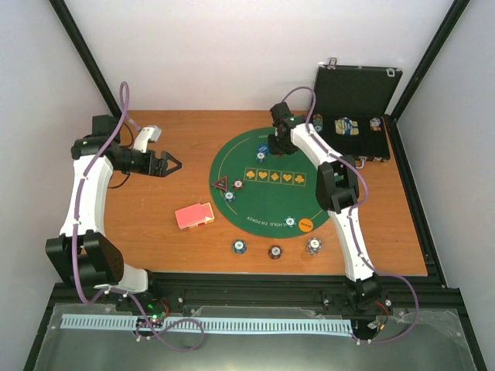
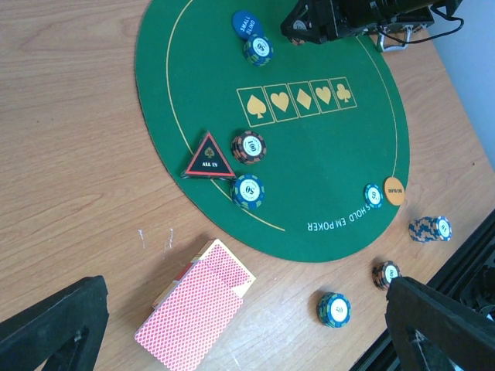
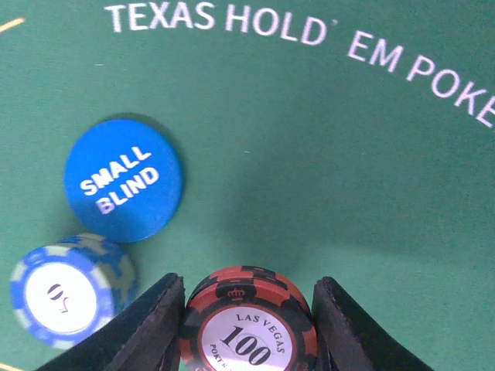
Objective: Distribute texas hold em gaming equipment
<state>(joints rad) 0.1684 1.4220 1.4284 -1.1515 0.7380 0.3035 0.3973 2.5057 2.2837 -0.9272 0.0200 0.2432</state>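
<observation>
Red 100 chip (image 3: 249,332) sits pinched in the right tool (image 3: 247,290), near blue disc (image 3: 124,179).

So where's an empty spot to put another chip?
The mat between the suit row and the lettering is bare, and the wood left of the cards. It's crowded around the triangle with its two chips, and by the blue disc, where the right pincer grips a red chip.

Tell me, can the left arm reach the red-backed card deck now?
Probably yes: the left fingers are open and empty, and the card deck lies on the table near them, nothing in between.
</observation>
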